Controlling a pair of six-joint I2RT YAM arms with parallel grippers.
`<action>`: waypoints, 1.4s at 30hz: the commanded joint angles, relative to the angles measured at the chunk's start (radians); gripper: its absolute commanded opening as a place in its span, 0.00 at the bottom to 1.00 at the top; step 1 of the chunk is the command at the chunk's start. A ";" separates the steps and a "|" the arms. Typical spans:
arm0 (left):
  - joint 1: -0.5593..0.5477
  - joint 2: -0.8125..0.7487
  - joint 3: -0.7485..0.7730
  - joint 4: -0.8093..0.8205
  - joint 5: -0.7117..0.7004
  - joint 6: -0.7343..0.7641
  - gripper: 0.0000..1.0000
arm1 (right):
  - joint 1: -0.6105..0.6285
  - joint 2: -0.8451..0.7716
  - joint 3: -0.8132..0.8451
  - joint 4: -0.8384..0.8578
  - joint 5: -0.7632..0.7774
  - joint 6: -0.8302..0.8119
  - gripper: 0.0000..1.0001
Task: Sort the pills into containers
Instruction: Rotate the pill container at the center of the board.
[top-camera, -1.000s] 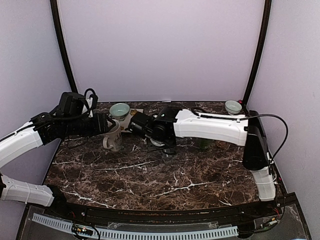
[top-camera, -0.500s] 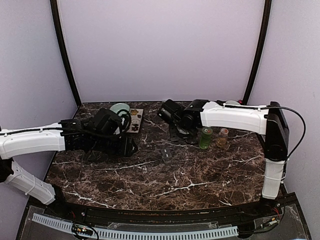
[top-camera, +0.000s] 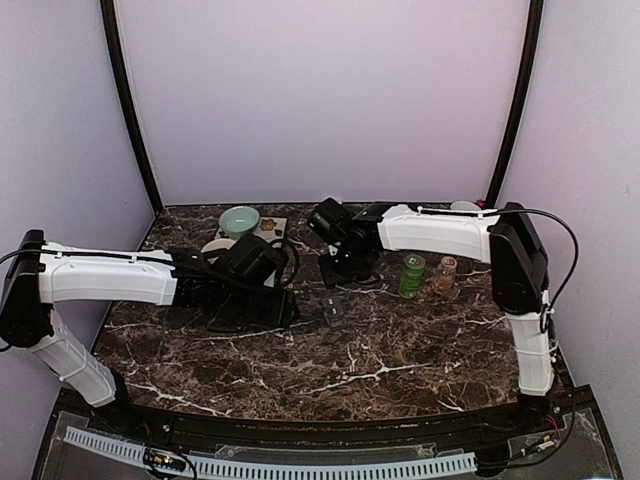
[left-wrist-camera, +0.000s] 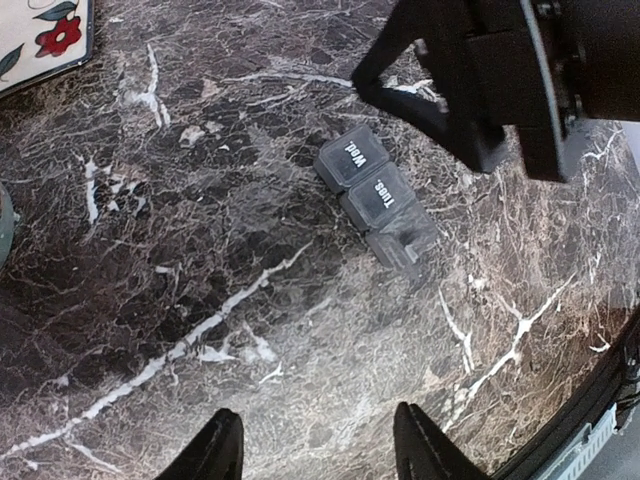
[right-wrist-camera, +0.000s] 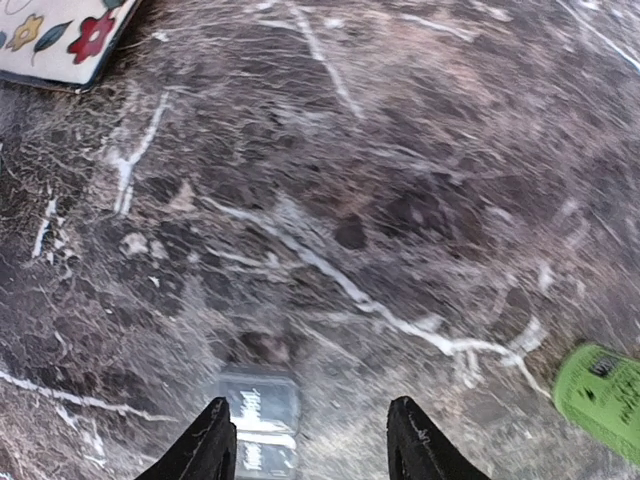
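Observation:
The containers (top-camera: 332, 310) are a short dark grey strip of joined compartments lying mid-table. In the left wrist view the containers (left-wrist-camera: 375, 195) show two shut, labelled lids, and the end compartment looks open. My left gripper (left-wrist-camera: 318, 445) is open and empty, hovering short of the strip; from above the left gripper (top-camera: 283, 307) sits just left of it. My right gripper (right-wrist-camera: 312, 440) is also open and empty, hanging above the blurred containers (right-wrist-camera: 258, 425); from above the right gripper (top-camera: 337, 275) is just behind them. No pills can be seen on the flowered plate (top-camera: 281, 224).
A pale teal bowl (top-camera: 240, 218) and a white mug (top-camera: 214, 246) stand at the back left behind my left arm. A green bottle (top-camera: 411, 275) and a small jar (top-camera: 447, 272) stand right of centre. Another small bowl (top-camera: 465, 207) sits at the back right.
My left arm has left the mug and swung right toward the strip. My right arm pulled back from the mug and has settled behind the strip, its jaws wider.

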 joint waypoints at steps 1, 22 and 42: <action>-0.005 0.006 0.027 0.028 0.013 0.023 0.55 | -0.008 0.074 0.094 -0.002 -0.086 -0.041 0.53; -0.004 -0.041 -0.020 0.043 0.028 0.115 0.55 | 0.005 0.200 0.179 -0.073 -0.117 0.029 0.58; -0.004 -0.179 -0.113 0.059 0.036 0.144 0.55 | 0.031 0.230 0.146 -0.124 -0.147 0.185 0.40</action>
